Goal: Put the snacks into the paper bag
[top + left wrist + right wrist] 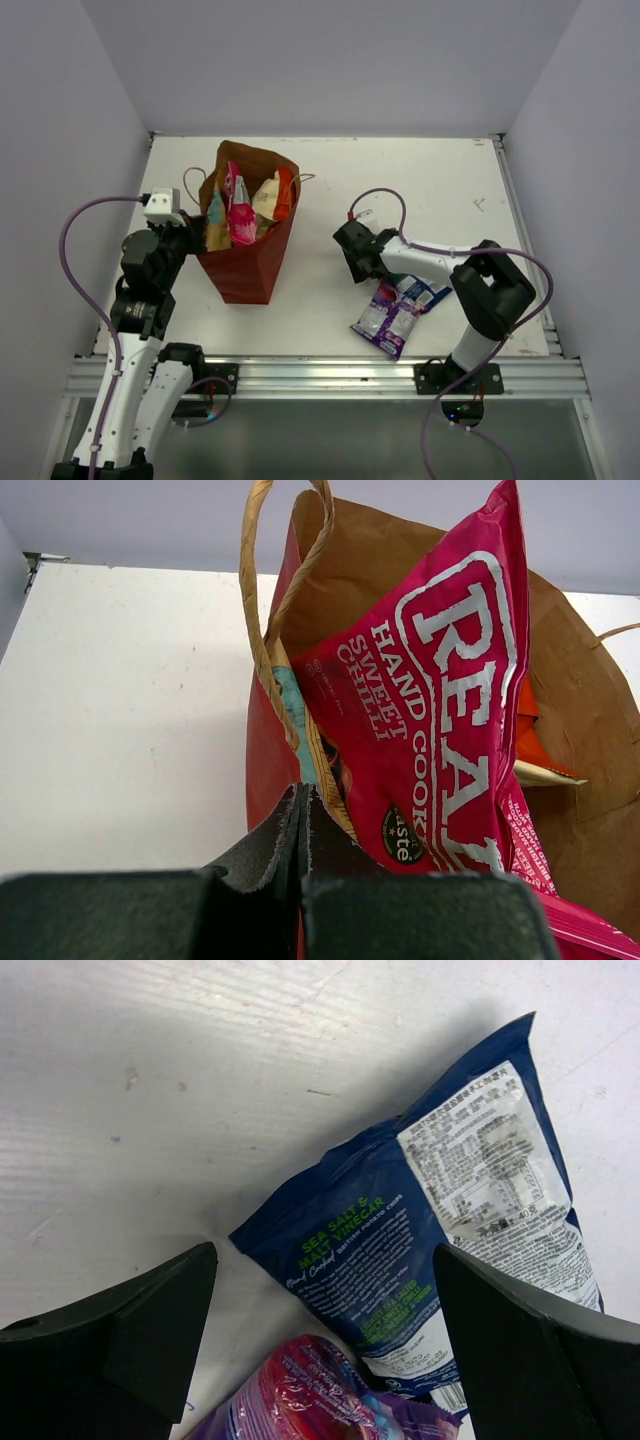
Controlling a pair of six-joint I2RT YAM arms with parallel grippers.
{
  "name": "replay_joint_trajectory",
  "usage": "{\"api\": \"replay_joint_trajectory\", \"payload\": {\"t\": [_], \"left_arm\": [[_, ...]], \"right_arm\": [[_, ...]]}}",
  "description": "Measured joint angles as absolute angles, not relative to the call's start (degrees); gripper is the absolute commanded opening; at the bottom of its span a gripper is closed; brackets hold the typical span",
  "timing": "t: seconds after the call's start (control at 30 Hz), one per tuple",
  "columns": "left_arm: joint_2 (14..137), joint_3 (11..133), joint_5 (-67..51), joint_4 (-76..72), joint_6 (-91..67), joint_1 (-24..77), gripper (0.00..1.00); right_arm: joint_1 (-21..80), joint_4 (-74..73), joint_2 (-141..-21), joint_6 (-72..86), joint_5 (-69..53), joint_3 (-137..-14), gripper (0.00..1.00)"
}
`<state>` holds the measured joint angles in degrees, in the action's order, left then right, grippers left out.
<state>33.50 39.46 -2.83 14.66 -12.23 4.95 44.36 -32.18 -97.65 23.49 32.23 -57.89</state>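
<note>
Red outside and brown kraft within, the tall paper bag point(240, 275) stands upright on the white table point(420, 190) in the top view, left of centre, with its mouth towards the upper edge of the frame. Four packets stick out of it on end. They are a pink-magenta foil packet point(240, 215), a tan-brown packet point(266, 198), an orange-red packet point(286, 190) and, at the far left, a teal-and-yellow one point(216, 225) too small to read. The bag walls hide their lower halves. The left gripper point(190, 238) sits at the bag's left rim. The right gripper point(356, 268) hangs right of centre, just above two packets lying flat. One is a purple-silver packet point(385, 322), its long axis running upper right to lower left. A blue-white packet point(425, 293) juts out from under it to the right.

From the left wrist, the left gripper point(303, 810) is closed tight, with a sliver of the red bag wall point(262, 760) pinched between its fingers. The twisted cord handle point(262, 630) loops above. The pink-magenta packet point(440, 730) fills the mouth, its lettering running downwards. Only a wedge of the orange-red packet point(530, 740) shows behind.

From the right wrist, the right gripper point(325, 1250) is spread wide and grips nothing. The blue-white packet point(420, 1220) lies between its fingers, slanting from upper right to bottom centre. The purple-silver packet point(320, 1400) is cut off by the lower edge.
</note>
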Motion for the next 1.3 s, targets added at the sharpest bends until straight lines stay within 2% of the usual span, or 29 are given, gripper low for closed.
{"api": "replay_joint_trajectory", "payload": {"t": [0.23, 0.3, 0.33, 0.37, 0.4, 0.67, 0.8, 0.93, 1.07, 1.2, 1.3], "left_arm": [[33.45, 39.46, -2.83, 14.68, -12.21, 4.99, 0.0], [33.41, 39.46, -2.83, 14.68, -12.21, 5.06, 0.0], [33.39, 39.46, -2.83, 14.68, -12.21, 5.08, 0.0], [33.34, 39.44, -2.83, 14.68, -12.21, 5.08, 0.0], [33.28, 39.44, -2.83, 14.68, -12.21, 5.08, 0.0], [33.23, 39.38, -2.81, 14.68, -12.21, 5.32, 0.0], [33.19, 39.35, -2.81, 14.68, -12.21, 5.34, 0.0], [33.17, 39.33, -2.81, 14.66, -12.21, 5.34, 0.0], [33.12, 39.07, -2.83, 14.57, -12.21, 5.34, 0.0], [33.12, 39.07, -2.83, 14.55, -12.21, 5.34, 0.0], [33.12, 39.07, -2.83, 14.55, -12.21, 5.34, 0.0]], "right_arm": [[41.71, -32.12, -98.54, 25.56, 33.98, -58.26, 0.89], [41.21, -32.32, -99.29, 25.93, 34.68, -58.96, 0.76], [41.01, -32.25, -99.83, 26.09, 34.85, -59.31, 0.65], [40.77, -32.25, -100.36, 26.17, 34.98, -59.61, 0.24], [40.51, -32.16, -100.9, 26.09, 34.94, -59.83, 0.02], [39.48, -33.32, -101.25, 26.96, 34.85, -59.88, 0.0], [40.03, -38.04, -93.58, 26.81, 35.4, -61.14, 0.0], [40.88, -42.81, -80.84, 24.73, 36.93, -70.94, 0.0], [41.04, -41.69, -73.63, 21.52, 36.86, -83.99, 0.0], [41.04, -38.28, -74.32, 17.12, 34.5, -95.44, 0.0], [40.99, -37.23, -81.01, 14.02, 31.66, -107.04, 0.0]]}}
